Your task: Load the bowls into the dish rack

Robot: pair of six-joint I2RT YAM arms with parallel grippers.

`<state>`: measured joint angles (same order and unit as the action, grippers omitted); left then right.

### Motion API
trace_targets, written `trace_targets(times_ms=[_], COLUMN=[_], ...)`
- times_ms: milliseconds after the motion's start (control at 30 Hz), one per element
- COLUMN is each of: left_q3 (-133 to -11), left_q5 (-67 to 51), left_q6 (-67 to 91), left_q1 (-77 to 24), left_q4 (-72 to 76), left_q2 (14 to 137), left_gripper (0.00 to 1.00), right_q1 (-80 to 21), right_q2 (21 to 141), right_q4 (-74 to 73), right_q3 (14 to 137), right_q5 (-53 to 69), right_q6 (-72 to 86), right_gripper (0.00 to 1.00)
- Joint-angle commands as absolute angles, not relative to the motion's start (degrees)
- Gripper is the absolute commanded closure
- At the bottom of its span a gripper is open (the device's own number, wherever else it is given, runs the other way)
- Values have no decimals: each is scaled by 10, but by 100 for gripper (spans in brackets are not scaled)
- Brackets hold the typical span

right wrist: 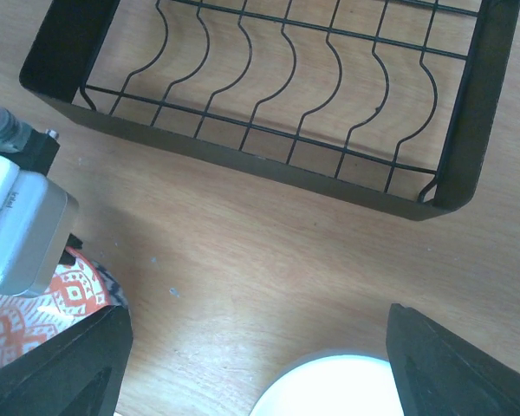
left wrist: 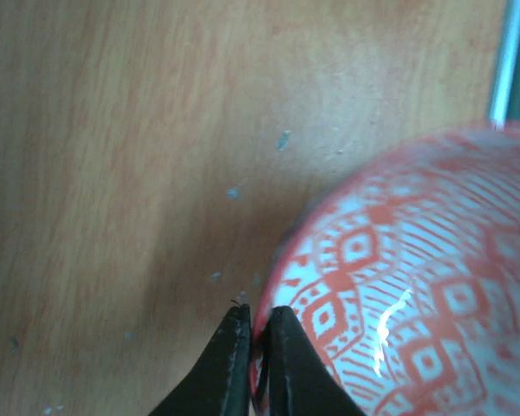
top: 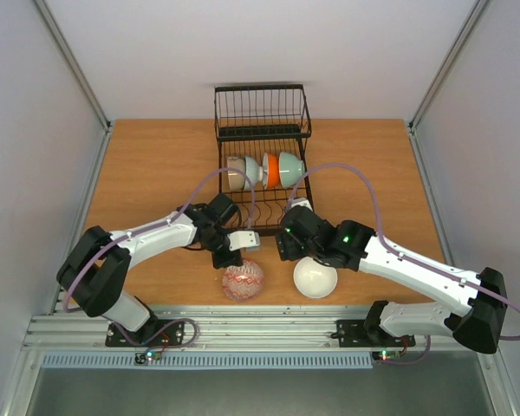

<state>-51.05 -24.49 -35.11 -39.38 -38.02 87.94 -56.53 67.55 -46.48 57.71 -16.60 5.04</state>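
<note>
A red-and-white patterned bowl (top: pixel 243 281) stands upright near the table's front edge. My left gripper (top: pixel 234 256) is shut on its rim; in the left wrist view the two fingers (left wrist: pixel 234 347) pinch the rim of this bowl (left wrist: pixel 416 295). A white bowl (top: pixel 315 277) stands upright to its right. My right gripper (top: pixel 299 251) hangs open just behind it; in the right wrist view the gripper (right wrist: pixel 256 347) is wide open and empty above the white bowl (right wrist: pixel 329 390). The black wire dish rack (top: pixel 262 117) holds a cream bowl (top: pixel 236 173), a mint bowl (top: pixel 253 171), an orange bowl (top: pixel 271 170) and another mint bowl (top: pixel 290 166) on edge.
The near slots of the rack tray (right wrist: pixel 269 165) hold nothing in the right wrist view. The left gripper's grey body (right wrist: pixel 17 225) and the patterned bowl (right wrist: pixel 35 321) show at that view's left. White walls enclose the wooden table (top: pixel 156 165); a metal rail (top: pixel 243 334) runs along the front.
</note>
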Motion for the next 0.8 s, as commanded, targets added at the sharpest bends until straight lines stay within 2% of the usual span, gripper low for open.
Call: trace_targets(times_ms=[0,267,367,500,767], left_q3=[-528,-528,-536,-538,-489], left_q5=[-269,-289,-345,-441,-492], left_q6=[-362,-367,-364,-363,-309], left_q1=[-396,-393,-362,-295,-238], left_q4=[-405,-411,-414,-414,-329], left_q2=[879,869,857,834,751], left_gripper=[99,100,99,100,100], right_q1=[-567,-567,-567,-566,-550], right_q2=[679,670,663,645,673], right_q4=[-455,-455,-435,-371,-175], right_q3=[571,568,558,531,464], right_q5=[-169,-154,-123,-50,151], right_q6=[54,51,39,34,95], right_gripper=[18,18,17,16,16])
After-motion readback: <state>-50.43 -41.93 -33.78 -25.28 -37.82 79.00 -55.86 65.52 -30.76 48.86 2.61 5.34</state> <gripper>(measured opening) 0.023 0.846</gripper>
